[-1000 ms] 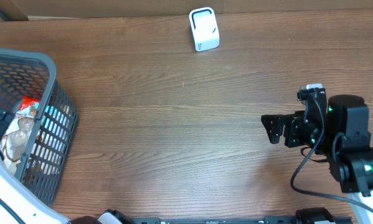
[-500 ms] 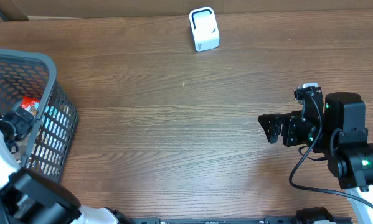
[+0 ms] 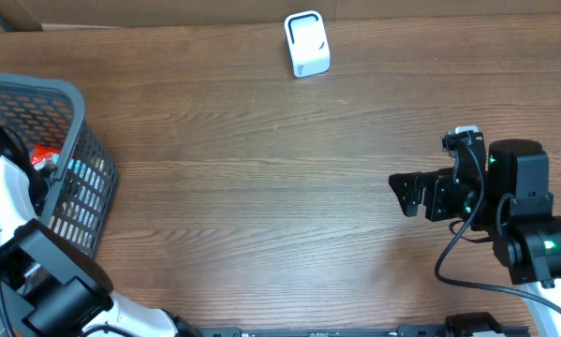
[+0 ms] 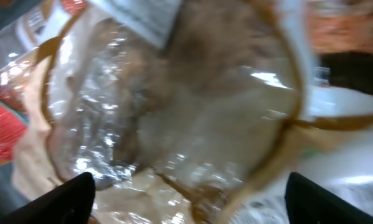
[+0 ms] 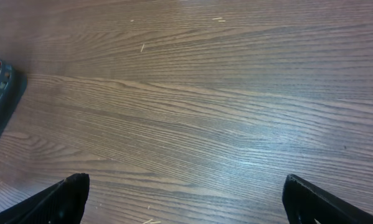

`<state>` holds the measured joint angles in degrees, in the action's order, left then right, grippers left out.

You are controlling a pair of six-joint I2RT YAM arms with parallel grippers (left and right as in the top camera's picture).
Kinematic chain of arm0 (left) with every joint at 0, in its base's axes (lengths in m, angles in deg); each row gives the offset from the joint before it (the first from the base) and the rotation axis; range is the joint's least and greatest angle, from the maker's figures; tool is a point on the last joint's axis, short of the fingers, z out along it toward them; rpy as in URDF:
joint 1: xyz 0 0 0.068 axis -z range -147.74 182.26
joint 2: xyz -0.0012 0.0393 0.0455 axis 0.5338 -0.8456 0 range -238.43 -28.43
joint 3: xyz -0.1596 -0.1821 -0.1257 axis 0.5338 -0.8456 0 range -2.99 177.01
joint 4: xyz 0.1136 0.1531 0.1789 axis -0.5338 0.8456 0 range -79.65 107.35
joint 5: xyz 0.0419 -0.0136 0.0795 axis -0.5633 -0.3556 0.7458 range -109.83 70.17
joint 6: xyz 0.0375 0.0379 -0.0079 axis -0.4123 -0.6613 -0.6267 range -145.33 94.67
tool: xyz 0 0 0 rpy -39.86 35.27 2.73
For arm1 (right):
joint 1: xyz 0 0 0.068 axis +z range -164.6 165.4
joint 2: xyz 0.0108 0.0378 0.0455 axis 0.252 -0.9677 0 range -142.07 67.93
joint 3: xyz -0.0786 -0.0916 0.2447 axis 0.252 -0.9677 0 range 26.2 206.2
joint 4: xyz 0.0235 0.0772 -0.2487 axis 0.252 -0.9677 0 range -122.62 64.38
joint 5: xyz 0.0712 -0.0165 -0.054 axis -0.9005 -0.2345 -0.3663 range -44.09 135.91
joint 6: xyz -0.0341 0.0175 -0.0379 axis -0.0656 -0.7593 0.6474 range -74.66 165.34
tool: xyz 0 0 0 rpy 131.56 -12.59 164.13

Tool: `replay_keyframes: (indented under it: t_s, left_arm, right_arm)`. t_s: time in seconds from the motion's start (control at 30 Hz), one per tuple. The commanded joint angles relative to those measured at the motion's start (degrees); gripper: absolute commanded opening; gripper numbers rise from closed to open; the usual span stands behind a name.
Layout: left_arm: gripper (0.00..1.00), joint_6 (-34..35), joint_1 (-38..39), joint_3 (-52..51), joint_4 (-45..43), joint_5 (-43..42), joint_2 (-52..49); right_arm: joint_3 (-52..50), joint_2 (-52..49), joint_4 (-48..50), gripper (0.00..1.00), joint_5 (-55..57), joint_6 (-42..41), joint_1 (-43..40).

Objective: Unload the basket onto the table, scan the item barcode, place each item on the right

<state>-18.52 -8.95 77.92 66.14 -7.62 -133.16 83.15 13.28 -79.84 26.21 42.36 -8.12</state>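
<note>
One table (image 3: 261, 206), one mesh basket (image 3: 36, 86), one white scanner (image 3: 306, 43), one left arm (image 3: 60, 290), one right arm (image 3: 519, 187), several jumbled packets (image 4: 174, 112).

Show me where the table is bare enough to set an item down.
Free: the wide middle of the table, bordered by the basket on the left, the white scanner at the far edge and the right end effector. Crowded: inside the basket, holding packets with the left arm in it.
</note>
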Motion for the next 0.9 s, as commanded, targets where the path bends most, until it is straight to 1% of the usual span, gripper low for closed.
replay_keyframes:
  t_s: [0.0, 0.07, 0.2, 0.3, 0.4, 0.47, 0.53, 0.63, 0.8, 0.87]
  left_arm:
    - [0.85, 3.1, 0.5, -0.2, 0.5, 5.7, -2.1]
    - [0.85, 4.5, 1.0, -0.2, 0.7, 7.5, -3.0]
    - [0.84, 4.6, 1.9, -0.2, 0.8, 8.0, -5.3]
    - [0.77, 4.6, 2.0, -0.2, 1.0, 8.4, -6.9]
    - [0.75, 5.9, 2.0, -0.2, 1.4, 9.5, -7.8]
    - [0.71, 6.3, 2.0, -0.2, 1.7, 10.4, -7.9]
    - [0.73, 8.5, 2.0, 0.0, 2.6, 13.3, -7.9]
    - [0.73, 11.1, 2.1, 0.9, 3.9, 15.6, -7.9]
    - [0.69, 11.5, 2.3, 3.1, 4.2, 15.9, -7.9]
    - [0.69, 12.5, 2.3, 3.4, 4.2, 17.9, -7.9]
  right_arm:
    - [1.2, -0.2, 0.0, 1.0, -0.5, 0.2, 0.3]
    - [1.2, -0.4, -0.2, 1.0, -0.5, 0.2, 0.3]
    - [1.2, -1.1, -0.4, 1.0, -0.6, 0.2, 0.3]
    - [1.2, -1.6, -0.5, 1.0, -0.6, 0.2, 0.3]
    - [1.2, -1.7, -0.6, 1.0, -0.6, 0.2, 0.3]
    - [1.2, -1.7, -0.6, 1.0, -0.6, 0.2, 0.3]
    - [1.2, -1.8, -0.6, 1.0, -0.6, 0.2, 0.3]
    - [1.2, -1.8, -0.7, 1.0, -0.6, 0.2, 0.3]
    - [1.2, -1.8, -0.7, 1.0, -0.6, 0.2, 0.3]
    - [1.2, -1.8, -0.6, 1.0, -0.5, 0.2, 0.3]
